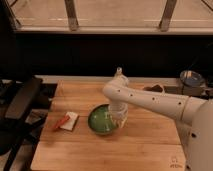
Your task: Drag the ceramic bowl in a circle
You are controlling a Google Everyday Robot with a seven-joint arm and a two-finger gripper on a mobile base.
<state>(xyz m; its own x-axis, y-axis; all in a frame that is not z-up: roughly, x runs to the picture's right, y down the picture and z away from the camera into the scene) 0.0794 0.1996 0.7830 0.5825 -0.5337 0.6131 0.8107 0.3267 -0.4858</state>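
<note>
Centrally, over a wooden table (150, 145) that fills the lower half of the frame: one ceramic bowl (102, 120), round, glossy green, darker at the rim, wide and shallow, tilted, just left of the frame's centre. Gripper (120, 119): at the bowl's right rim, reaching down from the wrist of a white arm (160, 102) that enters from the lower right of the frame and bends over the table; it appears to be in contact with the rim, though whether it grips the bowl or merely presses against it cannot be made out from this angle. Left of the bowl and apart from it: a small white packet (70, 121) lying flat, with a red-orange item (61, 123) touching its left edge. Behind the arm's elbow, near the table's far edge: a small clear bottle (119, 75), upright, its lower part hidden by the arm. Right of the bottle, partly behind the arm: a dark object (155, 88), identity unclear. Upper right, off the table: a grey-blue dish (191, 78) on a dark counter. Left of the table: a black chair (22, 102).
</note>
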